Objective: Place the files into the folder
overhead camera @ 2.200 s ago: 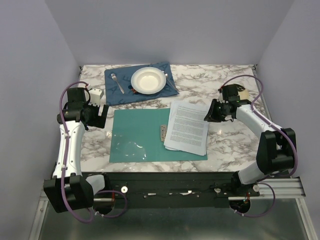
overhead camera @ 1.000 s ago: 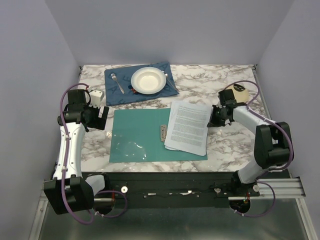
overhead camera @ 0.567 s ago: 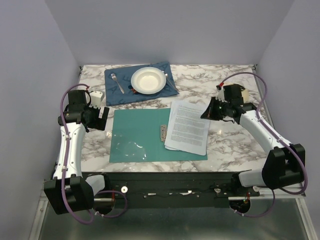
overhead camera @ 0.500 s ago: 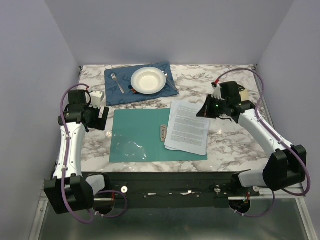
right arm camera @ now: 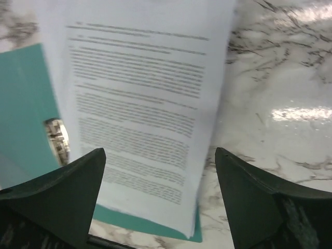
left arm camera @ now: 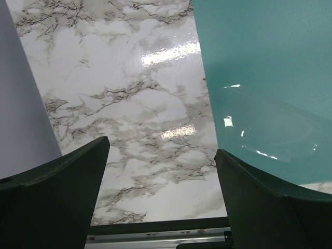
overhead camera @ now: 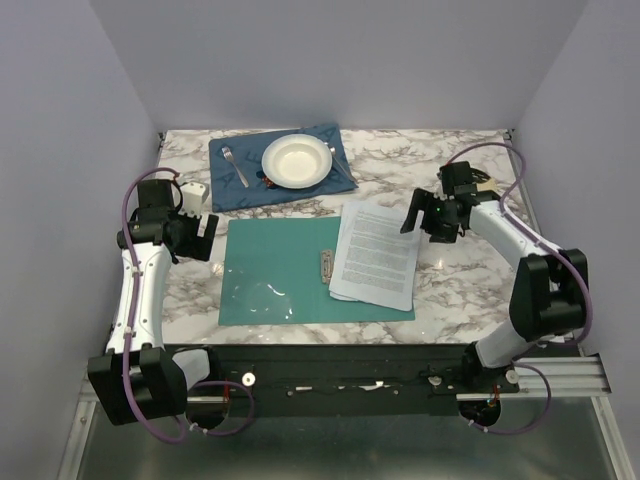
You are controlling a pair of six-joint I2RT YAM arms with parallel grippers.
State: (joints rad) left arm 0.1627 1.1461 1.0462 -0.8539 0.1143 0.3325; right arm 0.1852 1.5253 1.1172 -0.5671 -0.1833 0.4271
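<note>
The files are a skewed stack of printed white sheets lying on the right half of the open teal folder, with their right edge hanging over onto the marble. The folder's metal clip sits just left of the sheets. My right gripper hovers open at the stack's upper right corner. In the right wrist view the files and the clip lie below the gripper, and nothing sits between its fingers. My left gripper is open beside the folder's upper left corner, over bare marble, with the folder to its right.
A dark blue placemat at the back carries a white bowl and a fork. A small white box is part of the left gripper. The table's near edge rail shows below the left fingers.
The right gripper has gone from shut to open. It still hangs at the files' upper right corner. The files, folder and left arm have not moved.
</note>
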